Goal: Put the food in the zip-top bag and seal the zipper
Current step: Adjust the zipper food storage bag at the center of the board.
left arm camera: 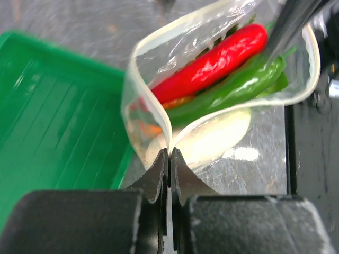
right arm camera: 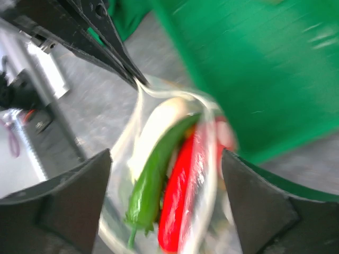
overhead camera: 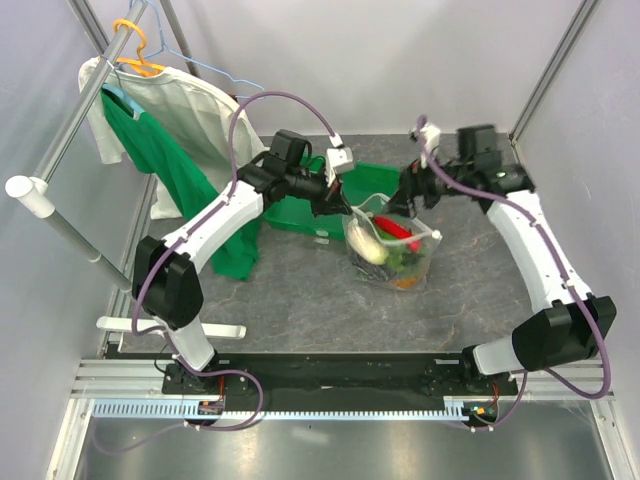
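Surroundings: a ribbed green plastic tray point(overhead camera: 292, 216) lies just behind and left of the zip-top bag point(overhead camera: 400, 265) on the grey mottled tabletop point(overhead camera: 300, 300). A green cloth point(overhead camera: 190, 190) and a white shirt point(overhead camera: 190, 105) hang from a rack at far left, well apart from the work.

Bag: clear floppy film, held up by its rim, mouth gaping and unsealed. It contains a glossy red chili point(left arm camera: 212, 63), with a smooth green pepper point(left arm camera: 238, 87) alongside and a pale white oblong vegetable point(left arm camera: 212, 140) beneath.

Left tool point(left arm camera: 169, 159): closed, tips pinching the bag's rim on the tray side, with the film creased between them.

Right tool point(right arm camera: 167, 156): jaws spread wide over the mouth's opposite side, gripping nothing. Contact with the film cannot be determined.
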Motion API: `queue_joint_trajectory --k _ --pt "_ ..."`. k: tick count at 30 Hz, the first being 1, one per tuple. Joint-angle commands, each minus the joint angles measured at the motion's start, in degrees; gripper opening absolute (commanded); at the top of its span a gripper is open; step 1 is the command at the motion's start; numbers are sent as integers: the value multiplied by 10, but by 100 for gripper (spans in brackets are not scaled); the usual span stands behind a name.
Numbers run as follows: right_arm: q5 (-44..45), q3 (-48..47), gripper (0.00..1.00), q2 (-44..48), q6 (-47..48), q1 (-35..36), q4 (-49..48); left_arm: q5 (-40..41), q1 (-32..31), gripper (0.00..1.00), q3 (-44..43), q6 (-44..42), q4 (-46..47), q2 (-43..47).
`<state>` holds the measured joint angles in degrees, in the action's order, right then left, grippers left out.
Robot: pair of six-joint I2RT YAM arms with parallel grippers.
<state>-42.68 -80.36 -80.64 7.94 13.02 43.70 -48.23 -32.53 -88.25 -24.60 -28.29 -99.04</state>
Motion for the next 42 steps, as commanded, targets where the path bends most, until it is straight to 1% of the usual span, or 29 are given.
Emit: queue_joint_trajectory --k 1,2,3,4,5,6,7,9,11,15,16,18,20,21,22,23,24,27,30,35,38,39,40,42 --pt "-33 -127 96 -20 134 -94 138 12 26 2 -36 126 34 -18" --pt "-38 -135 96 -22 156 -119 162 12 27 2 -37 130 36 -21" --pt "-43 -139 96 -22 197 -127 186 12 27 2 -39 133 36 -24" --pt "-44 -133 97 -17 225 -128 232 14 27 2 -39 136 36 -26" --pt "-45 -124 96 -10 252 -149 253 13 27 2 -39 140 36 -26" --pt "-37 -112 96 9 313 -151 271 9 28 2 -39 140 36 -30" --pt "-25 -82 95 22 338 -153 296 10 28 2 -38 140 36 -28" --pt "6 -50 94 62 386 -154 303 9 28 2 -35 136 37 -26" --pt "15 -15 90 81 399 -157 304 13 28 2 -32 133 36 -25" --pt "3 11 81 90 398 -165 305 16 28 2 -37 123 18 -32" --pt "-14 19 79 87 400 -173 303 16 29 2 -39 120 15 -36" --pt "-34 28 76 80 398 -177 298 14 29 2 -40 117 10 -36" --pt "-61 41 70 75 384 -181 279 9 30 2 -41 118 10 -36" --pt "-67 46 69 73 375 -181 268 8 30 2 -42 118 10 -36" --pt "-71 59 65 73 366 -181 237 8 30 2 -42 119 11 -35" --pt "-72 69 63 79 332 -181 214 7 30 2 -44 120 10 -35" --pt "-70 91 60 82 314 -181 162 6 30 2 -46 122 10 -37" --pt "-72 122 57 99 255 -181 84 2 30 2 -48 129 10 -39" --pt "-89 131 51 107 224 -181 49 0 30 2 -48 131 10 -37" --pt "-94 136 47 124 201 -181 31 2 30 2 -53 128 3 -35" --pt "-88 137 33 132 204 -182 29 2 30 2 -53 130 1 -34" --pt "-87 139 14 132 206 -181 31 2 31 2 -53 131 1 -34" --pt "-79 139 2 133 211 -182 34 3 31 2 -53 136 0 -32" --pt "-67 135 0 138 219 -182 48 1 37 2 -54 144 -4 -26"
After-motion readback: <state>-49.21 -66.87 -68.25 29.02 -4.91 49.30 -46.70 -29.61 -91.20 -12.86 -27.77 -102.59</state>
